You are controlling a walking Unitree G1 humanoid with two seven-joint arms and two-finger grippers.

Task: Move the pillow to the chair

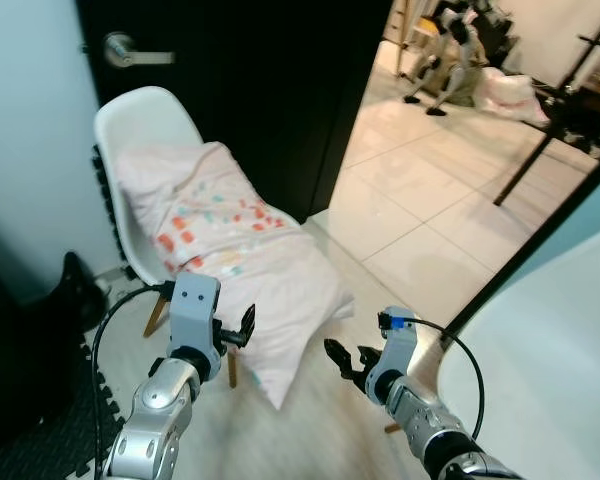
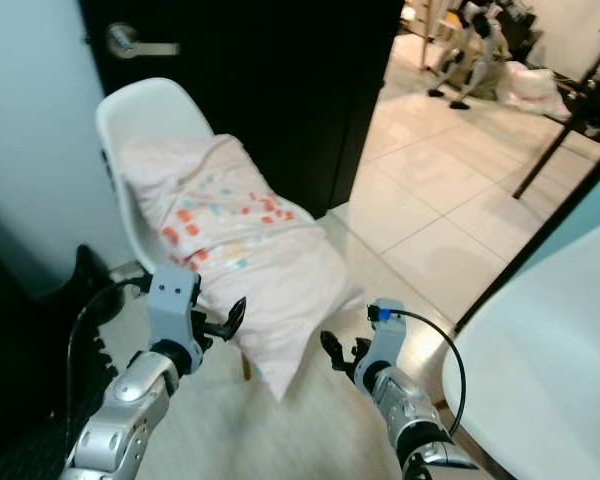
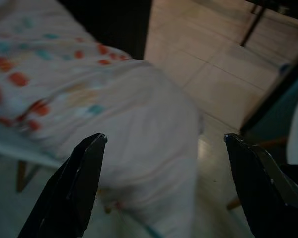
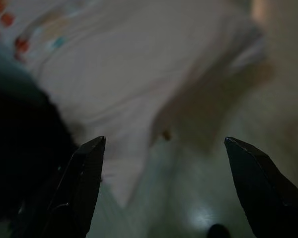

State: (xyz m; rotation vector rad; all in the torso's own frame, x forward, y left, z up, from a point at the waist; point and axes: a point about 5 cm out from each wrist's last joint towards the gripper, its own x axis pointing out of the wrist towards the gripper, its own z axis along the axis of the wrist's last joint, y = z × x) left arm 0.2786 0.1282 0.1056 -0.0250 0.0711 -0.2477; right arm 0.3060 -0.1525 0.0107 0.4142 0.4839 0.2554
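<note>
So from the head view the pillow (image 1: 235, 255) was already lying on the chair (image 1: 145, 115) — looked basically done. Left gripper (image 1: 242, 328) and right gripper (image 1: 342, 358) hung on either side of its drooping end. Wrist views — both pincers spread wide, holding nothing.

Dark door (image 1: 250, 90), pale tiled floor (image 1: 420, 200)

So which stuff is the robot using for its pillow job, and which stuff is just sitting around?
For the job:
- pillow, lying on the chair
- white chair
- left gripper, open
- right gripper, open

Just around:
- dark door with its handle
- tiled floor
- black stand leg
</note>
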